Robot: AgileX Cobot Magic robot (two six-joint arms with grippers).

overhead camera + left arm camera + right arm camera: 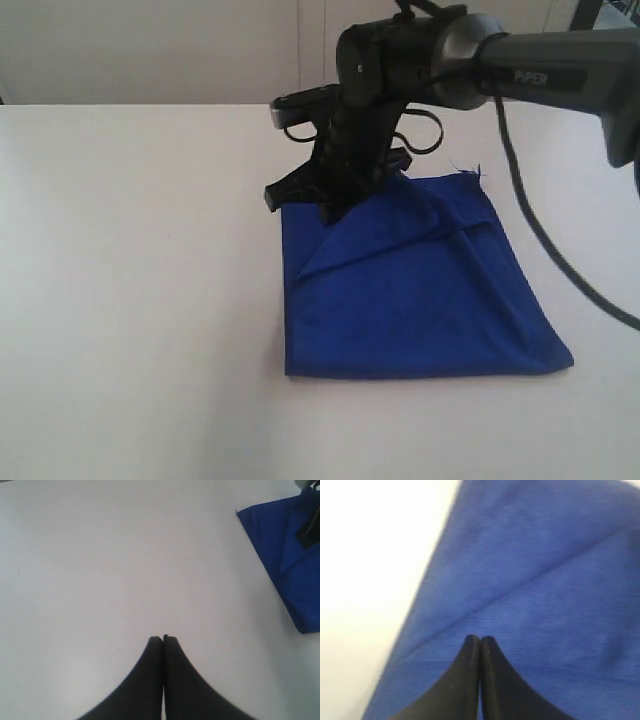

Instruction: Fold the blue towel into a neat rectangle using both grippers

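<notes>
Exterior view: "PIPER" lettering [535, 76] on right arm [585, 50] above blue towel [420, 300]

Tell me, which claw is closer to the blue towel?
The right one. The right gripper is directly over the blue towel, near one corner. The left gripper is over the white table, with the towel off to one side.

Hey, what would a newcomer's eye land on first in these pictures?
The blue towel, folded with a slanting flap across its top, stands out on the white table. The right arm leans in over it, the right claw shut above the towel's back-left corner in the exterior view. The left claw is shut over bare table, clear of the towel.
</notes>
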